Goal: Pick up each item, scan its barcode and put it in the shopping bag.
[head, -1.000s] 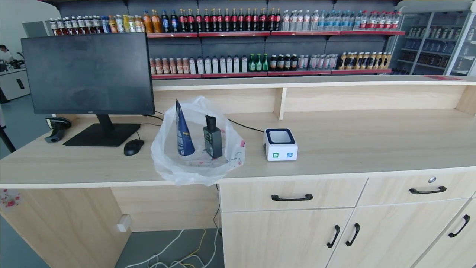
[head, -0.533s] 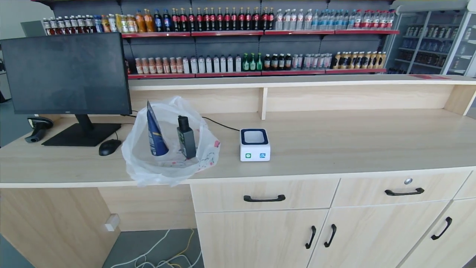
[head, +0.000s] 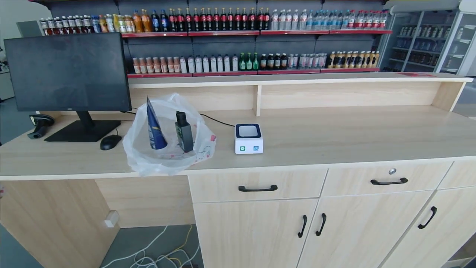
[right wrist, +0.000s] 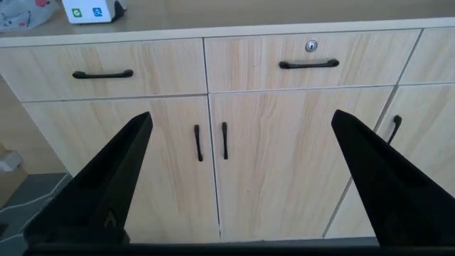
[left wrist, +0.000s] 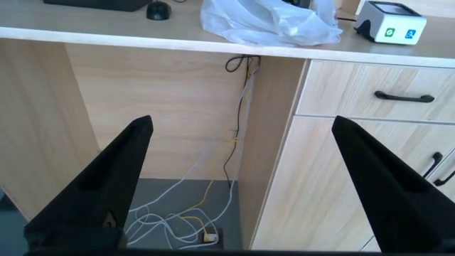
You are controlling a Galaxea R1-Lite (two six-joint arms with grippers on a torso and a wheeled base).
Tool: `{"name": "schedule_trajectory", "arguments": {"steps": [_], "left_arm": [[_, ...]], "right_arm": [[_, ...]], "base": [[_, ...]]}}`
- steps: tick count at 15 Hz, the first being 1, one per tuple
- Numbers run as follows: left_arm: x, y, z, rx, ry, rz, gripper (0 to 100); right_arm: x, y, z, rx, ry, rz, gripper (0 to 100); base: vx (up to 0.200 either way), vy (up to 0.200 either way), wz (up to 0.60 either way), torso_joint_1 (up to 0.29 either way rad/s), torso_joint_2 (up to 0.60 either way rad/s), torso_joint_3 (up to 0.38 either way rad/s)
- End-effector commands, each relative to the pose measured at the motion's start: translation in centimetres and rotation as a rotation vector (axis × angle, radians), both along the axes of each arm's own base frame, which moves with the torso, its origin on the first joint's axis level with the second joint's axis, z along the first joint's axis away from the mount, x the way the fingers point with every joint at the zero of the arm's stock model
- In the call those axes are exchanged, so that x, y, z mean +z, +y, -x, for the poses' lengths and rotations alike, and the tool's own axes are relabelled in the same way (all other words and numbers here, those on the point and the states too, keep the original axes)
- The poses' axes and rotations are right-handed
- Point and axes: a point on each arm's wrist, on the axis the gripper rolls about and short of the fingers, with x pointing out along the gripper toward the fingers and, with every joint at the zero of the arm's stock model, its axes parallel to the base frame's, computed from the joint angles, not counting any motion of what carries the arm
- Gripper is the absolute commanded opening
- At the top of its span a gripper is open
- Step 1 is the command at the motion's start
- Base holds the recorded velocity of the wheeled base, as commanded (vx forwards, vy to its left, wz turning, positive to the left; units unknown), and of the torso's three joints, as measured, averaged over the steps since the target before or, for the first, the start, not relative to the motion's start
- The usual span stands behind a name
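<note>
From where I stood, the job looked done, or all but done. The shopping bag sat open on the surface, just beside the white scanner box on its left. Both goods I could count were already inside it. The blue tube stood on its cap, leaning a little, and the dark bottle stood upright close beside it. I judged both to have been scanned and bagged, though nothing on view proved the scanning itself. If any step was left, it was only for the arms to settle.

The left pincer hung low before the open recess under the surface, its two black fingers spread wide with nothing between them. The right pincer hung equally low, facing the drawers and cupboard doors, and was likewise wide open and empty.

By my count there was one bag, with two items in it: one tube and one bottle. There was one scanner box and there were two pincers. Further left on the surface stood one monitor, with one mouse and one hand-held scanner. The shelves behind carried rows of drinks bottles, too many and too small for me to count.
</note>
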Motion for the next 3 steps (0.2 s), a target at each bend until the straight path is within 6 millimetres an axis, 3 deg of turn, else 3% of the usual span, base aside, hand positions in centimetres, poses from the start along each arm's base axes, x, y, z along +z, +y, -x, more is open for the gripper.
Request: {"name": "schedule_trajectory", "arguments": {"steps": [1, 3], "left_arm": [[-0.01, 0.0, 0.0, 0.001, 0.001, -0.001, 100], [-0.01, 0.0, 0.0, 0.001, 0.001, -0.002, 100]], "right_arm": [[0.0, 0.0, -0.01, -0.001, 0.002, 0.005, 100], [0.0, 0.0, -0.01, -0.001, 0.002, 0.002, 100]], "base": [[0.0, 0.0, 0.0, 0.0, 0.0, 0.0], [0.0, 0.0, 0.0, 0.0, 0.0, 0.0]]}}
